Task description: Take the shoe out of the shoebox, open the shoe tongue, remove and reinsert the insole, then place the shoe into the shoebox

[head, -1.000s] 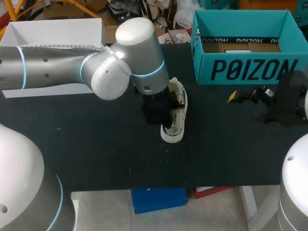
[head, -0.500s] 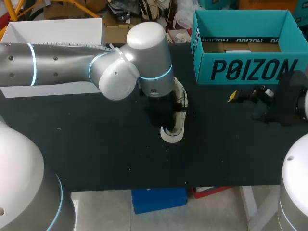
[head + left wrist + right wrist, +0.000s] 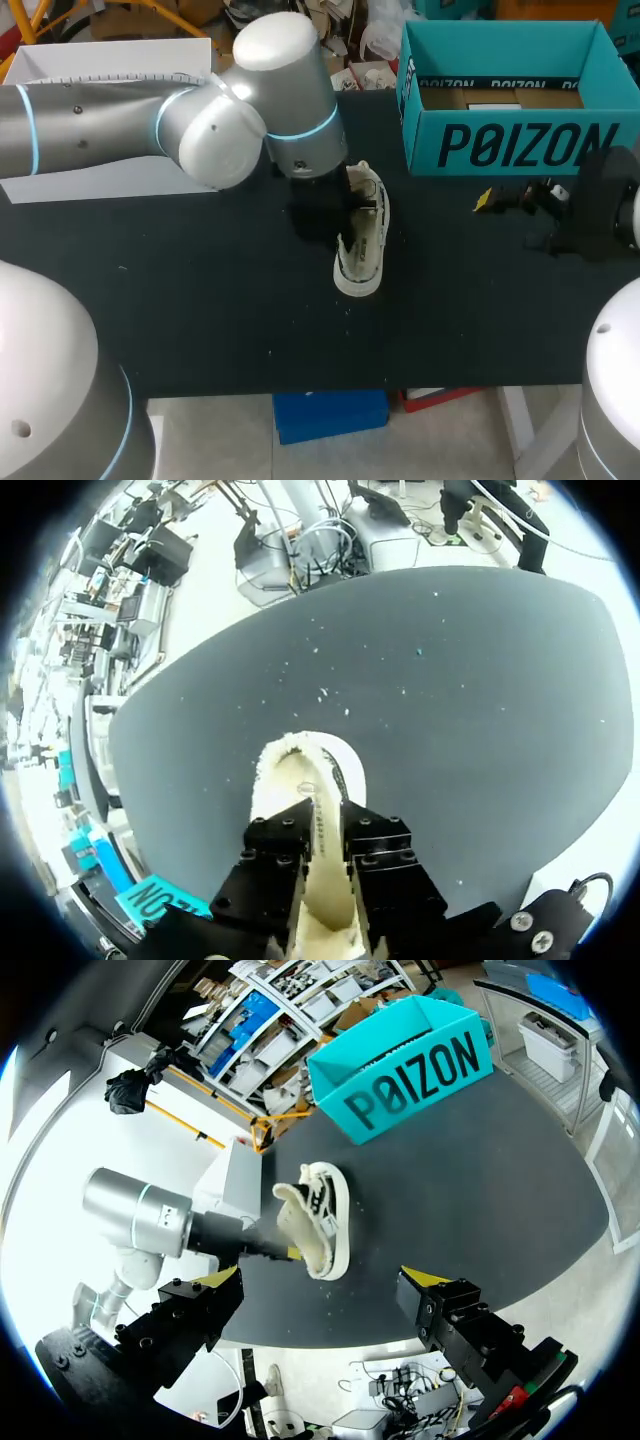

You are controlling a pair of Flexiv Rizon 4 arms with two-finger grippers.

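A silver left arm comes in from the left and bends down over the middle of a black table. Its dark left gripper sits against the side of a white low-top shoe with dark laces, which lies on the table with one end toward the near edge. At the far right stands an open teal cardboard shoebox with brown card inside. Just before its front wall hangs the black right gripper, one yellow tip showing, well apart from the shoe. A white open box sits at the far left.
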